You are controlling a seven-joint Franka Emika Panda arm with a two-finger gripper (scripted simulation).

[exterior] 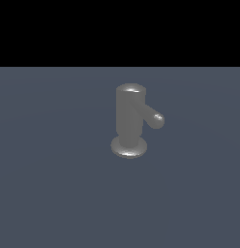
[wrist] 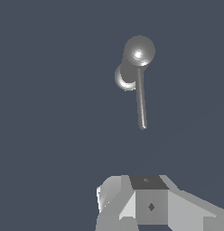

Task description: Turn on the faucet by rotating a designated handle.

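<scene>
Here we see the faucet (exterior: 128, 116) standing upright on the dark blue-grey table (exterior: 54, 193), near the middle of the exterior view, its round base flat on the surface. The handle (exterior: 155, 117) projects sideways from the upper body toward the exterior view's right. In the wrist view, part of the hand (wrist: 150, 205) shows well apart from the faucet, touching nothing; we cannot tell how far open it is.

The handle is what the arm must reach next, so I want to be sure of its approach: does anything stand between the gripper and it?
Nothing visible does. In the wrist view only bare floor lies between the gripper and the handle projecting from the faucet.
</scene>
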